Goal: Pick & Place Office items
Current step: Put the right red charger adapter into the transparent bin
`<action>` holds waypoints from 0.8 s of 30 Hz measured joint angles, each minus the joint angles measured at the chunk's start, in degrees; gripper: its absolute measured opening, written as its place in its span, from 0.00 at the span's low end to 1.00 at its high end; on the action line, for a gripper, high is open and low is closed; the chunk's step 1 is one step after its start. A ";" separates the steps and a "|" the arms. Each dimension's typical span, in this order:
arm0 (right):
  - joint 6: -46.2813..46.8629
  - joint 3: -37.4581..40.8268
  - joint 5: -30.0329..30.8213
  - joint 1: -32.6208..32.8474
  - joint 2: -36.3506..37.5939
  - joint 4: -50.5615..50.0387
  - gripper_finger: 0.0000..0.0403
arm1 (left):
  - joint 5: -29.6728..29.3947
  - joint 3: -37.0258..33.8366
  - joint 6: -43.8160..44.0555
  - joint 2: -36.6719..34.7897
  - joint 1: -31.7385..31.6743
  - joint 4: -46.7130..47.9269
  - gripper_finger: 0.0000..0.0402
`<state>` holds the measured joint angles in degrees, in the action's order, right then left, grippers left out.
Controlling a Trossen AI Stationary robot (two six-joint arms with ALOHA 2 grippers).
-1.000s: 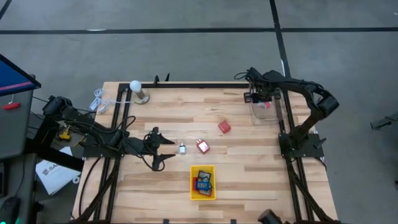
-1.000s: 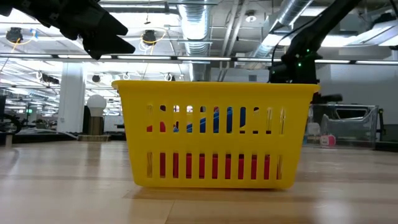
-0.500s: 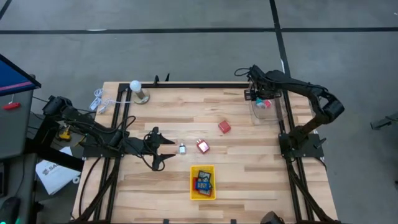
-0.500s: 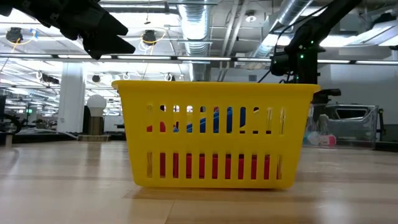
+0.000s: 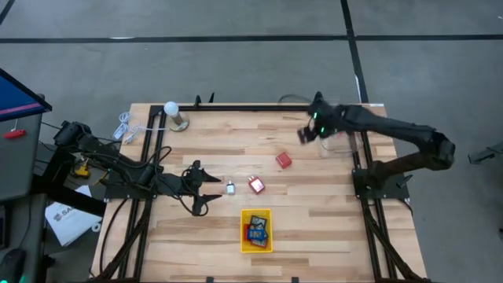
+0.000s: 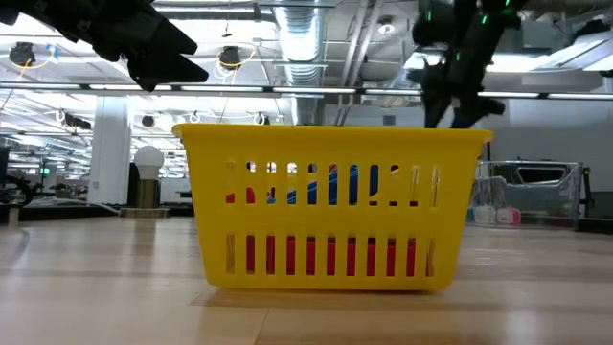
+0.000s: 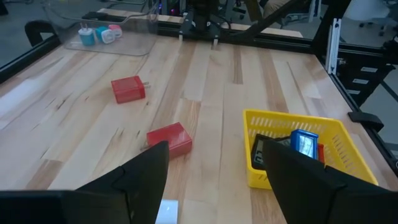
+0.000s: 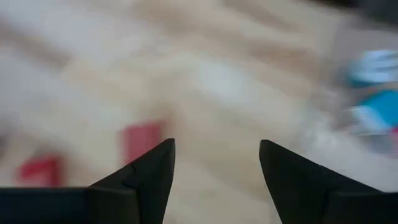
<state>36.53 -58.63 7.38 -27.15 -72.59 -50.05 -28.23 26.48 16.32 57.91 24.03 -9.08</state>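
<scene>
Right gripper (image 5: 302, 134): fingers spread, empty, still short of red block (image 5: 284, 160), likely targeting it. Left gripper (image 5: 211, 188): released, idle.

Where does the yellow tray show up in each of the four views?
High view: yellow tray, near the table's front edge, centre.
Low view: yellow tray fills the middle, close to the camera.
Left wrist view: yellow tray, lower right.
Right wrist view: not in it.
Shared landmark: the red block.

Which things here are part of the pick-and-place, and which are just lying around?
Job:
- red block
- second red block
- small white piece
- yellow tray holding items
- clear bin with small pieces

Lying about:
- white ball on stand
- white cable
</scene>
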 joint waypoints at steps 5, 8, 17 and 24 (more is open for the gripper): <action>8.29 0.00 4.35 16.68 0.35 1.67 0.55 | 0.00 0.00 -0.01 -0.02 0.00 -1.63 0.64; 12.52 0.00 6.91 22.96 -0.17 3.25 0.55 | 0.00 -0.02 0.17 -0.02 0.00 -2.69 0.64; 11.83 -5.70 5.48 23.92 -6.57 4.17 0.55 | 0.22 -0.02 0.42 -0.02 0.09 -4.81 0.64; 2.95 -22.47 0.51 16.57 -20.15 -10.75 0.55 | 0.67 -0.02 0.28 -0.02 0.11 -4.84 0.64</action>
<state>39.48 -81.11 7.89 -10.58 -92.74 -60.80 -27.56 26.46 16.60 57.89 24.14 -13.92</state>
